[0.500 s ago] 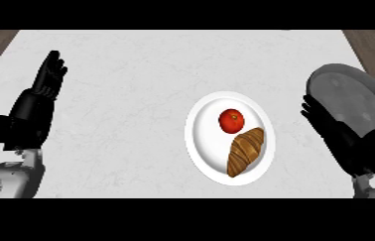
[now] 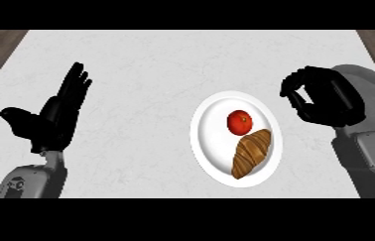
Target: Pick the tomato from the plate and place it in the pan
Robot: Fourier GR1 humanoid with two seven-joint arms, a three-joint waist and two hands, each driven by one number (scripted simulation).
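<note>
A red tomato (image 2: 239, 122) lies on the upper half of a white plate (image 2: 208, 112), with a brown croissant (image 2: 251, 153) just below it. My right hand (image 2: 333, 105) hovers to the right of the plate with its fingers curled toward the thumb and nothing in them. It covers most of the grey pan (image 2: 360, 77), which shows only as a sliver at the right edge. My left hand (image 2: 57, 117) rests open at the far left, fingers up.
The plate sits on a pale marbled counter (image 2: 154, 66) that fills the view. A strip of brown floor shows at the top corners beyond the counter's far edge.
My right hand has risen toward the far side and a little left, and its fingers have curled in. The left hand has shifted slightly right. Tomato and croissant have not moved.
</note>
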